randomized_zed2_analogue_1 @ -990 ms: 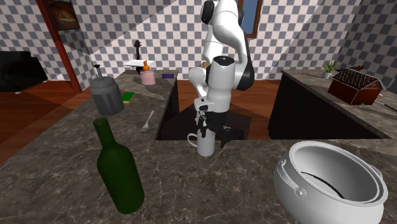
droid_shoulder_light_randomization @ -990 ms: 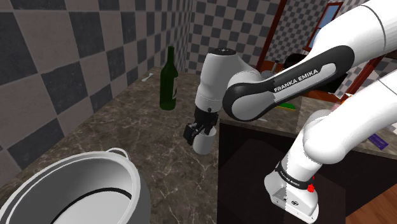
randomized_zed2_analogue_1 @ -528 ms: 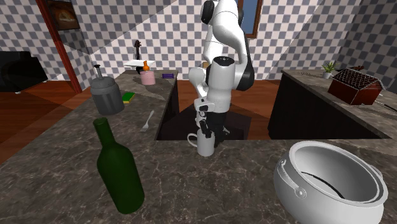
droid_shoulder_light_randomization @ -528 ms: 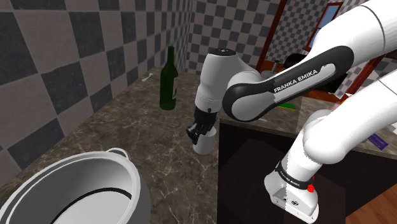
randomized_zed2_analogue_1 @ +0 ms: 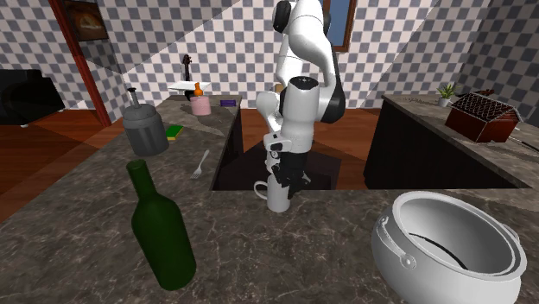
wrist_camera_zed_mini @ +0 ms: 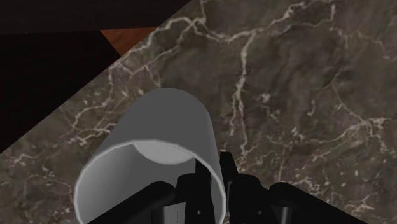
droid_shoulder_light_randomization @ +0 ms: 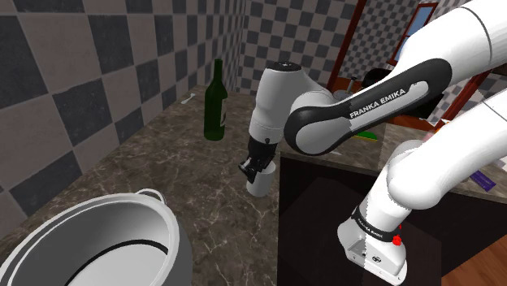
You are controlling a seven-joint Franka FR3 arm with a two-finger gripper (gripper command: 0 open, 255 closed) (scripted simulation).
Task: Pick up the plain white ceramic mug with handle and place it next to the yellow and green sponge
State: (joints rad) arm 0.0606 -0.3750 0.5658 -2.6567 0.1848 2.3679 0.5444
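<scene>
the tool (wrist_camera_zed_mini: 216, 183) pinches the mug (wrist_camera_zed_mini: 159, 121) by one wall, so it may tilt or slip when lifted.

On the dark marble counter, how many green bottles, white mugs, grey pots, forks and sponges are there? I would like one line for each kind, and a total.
green bottle: 1
white mug: 1
grey pots: 2, the open pot and the lidded pot
fork: 1
sponge: 1
Total: 6
</scene>
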